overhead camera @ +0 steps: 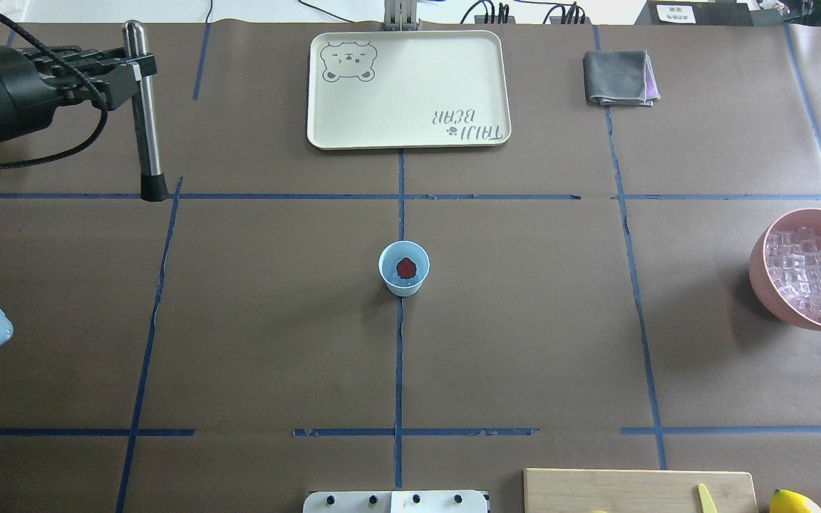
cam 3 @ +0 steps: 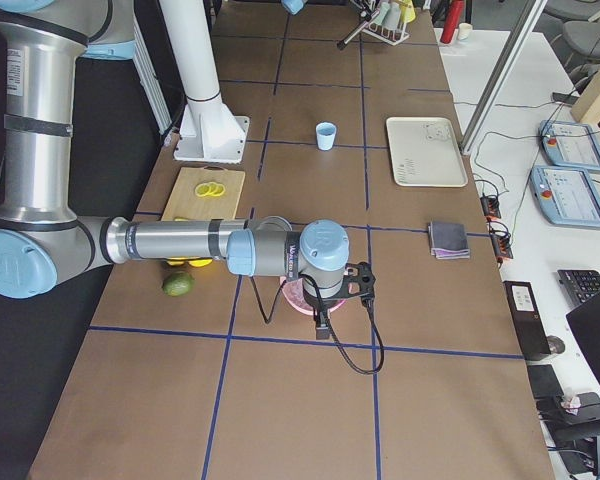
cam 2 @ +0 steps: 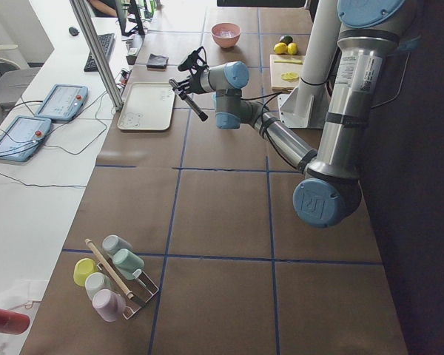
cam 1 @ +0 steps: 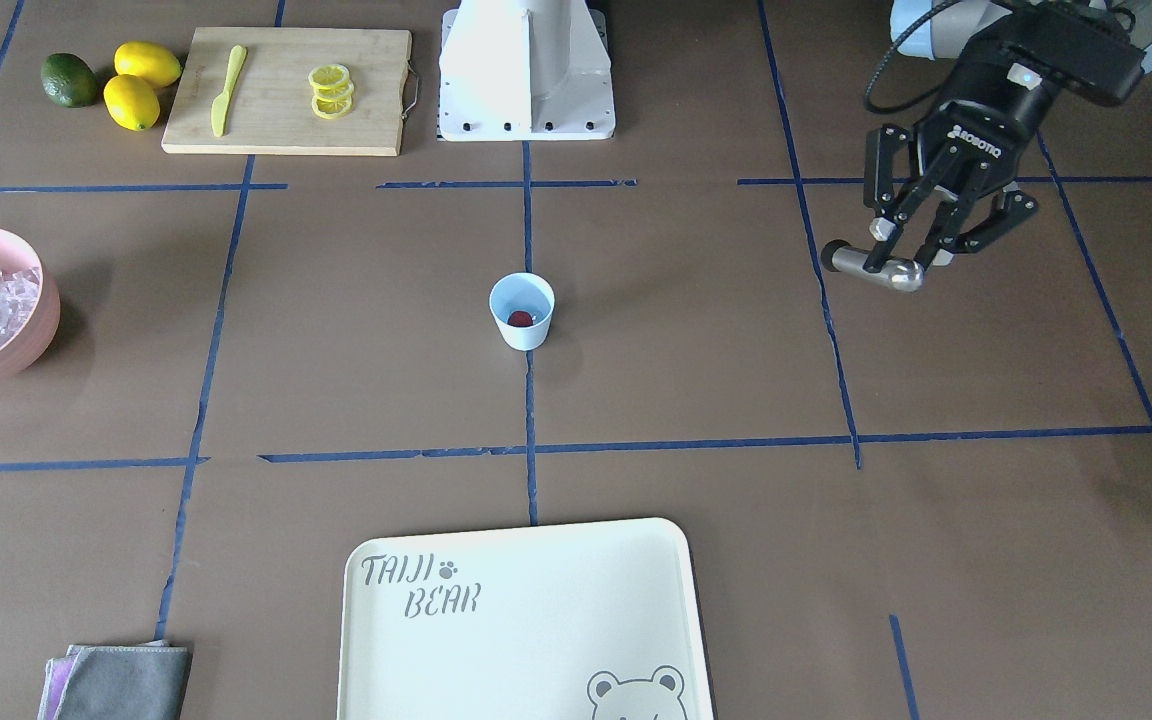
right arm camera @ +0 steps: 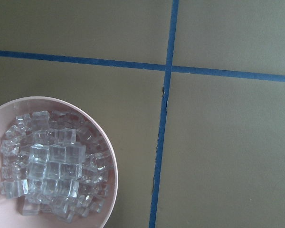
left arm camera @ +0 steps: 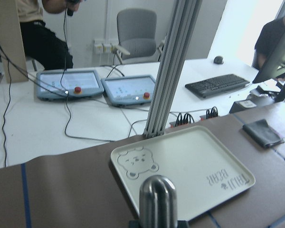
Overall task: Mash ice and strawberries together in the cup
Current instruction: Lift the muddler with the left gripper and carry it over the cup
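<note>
The small pale-blue tapered cup (overhead camera: 403, 287) stands upright at the middle of the brown table (overhead camera: 524, 342) on a blue tape line (overhead camera: 399, 356), with 1 small red strawberry (overhead camera: 406, 268) lying in it. The clear glassy ice cubes (overhead camera: 809, 271) are heaped in the large pink bowl (overhead camera: 763, 274), well apart toward the robot's right, and the right gripper (cam 3: 322, 328) hangs over that bowl with its jaws spread wide. The left gripper (overhead camera: 132, 68), raised well off to the robot's left, is pinched on a silver metal rod with a black end (overhead camera: 147, 121).
</note>
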Controlling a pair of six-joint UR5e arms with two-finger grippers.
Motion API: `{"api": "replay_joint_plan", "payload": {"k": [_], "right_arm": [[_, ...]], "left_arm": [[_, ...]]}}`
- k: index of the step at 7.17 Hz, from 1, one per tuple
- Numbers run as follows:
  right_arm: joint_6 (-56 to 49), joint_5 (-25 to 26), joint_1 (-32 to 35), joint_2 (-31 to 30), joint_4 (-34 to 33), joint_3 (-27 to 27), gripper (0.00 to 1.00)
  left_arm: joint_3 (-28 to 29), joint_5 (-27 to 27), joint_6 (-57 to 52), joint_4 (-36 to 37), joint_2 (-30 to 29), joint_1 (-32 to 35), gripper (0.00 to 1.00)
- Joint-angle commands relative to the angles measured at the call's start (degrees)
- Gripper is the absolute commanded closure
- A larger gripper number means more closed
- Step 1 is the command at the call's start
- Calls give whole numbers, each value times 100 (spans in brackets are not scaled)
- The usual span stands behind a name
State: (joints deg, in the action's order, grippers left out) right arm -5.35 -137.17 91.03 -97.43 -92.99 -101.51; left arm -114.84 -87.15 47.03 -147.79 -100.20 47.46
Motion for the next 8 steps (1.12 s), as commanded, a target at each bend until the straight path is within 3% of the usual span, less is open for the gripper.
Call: {"api": "replay_joint_plan", "payload": {"k": [1,3,4,5,6,8], "right_arm": [[-1,-47,-7,48,9,0,1],[16,-47,-7,110,1,-27,1],[8,-56,-7,101,9,-53,1],[-1,-56,-7,110,9,-53,1],[-1,-47,-7,110,9,-44,1],[-45,-30,-7,127,9,25,1]], "left_arm": [[40,1355,-428,-827,-26,-901,100],[652,1498,-1055,-1732,-166,-984,100],[699,2056,-1273,-1771,-341,-1280,100],[726,2967,-1597,-1780,-699,-2101,100],[734,3420,-1975,-1858,-1007,-2518,100],[901,3661,-2040,-2629,-1019,-2898,100]]}}
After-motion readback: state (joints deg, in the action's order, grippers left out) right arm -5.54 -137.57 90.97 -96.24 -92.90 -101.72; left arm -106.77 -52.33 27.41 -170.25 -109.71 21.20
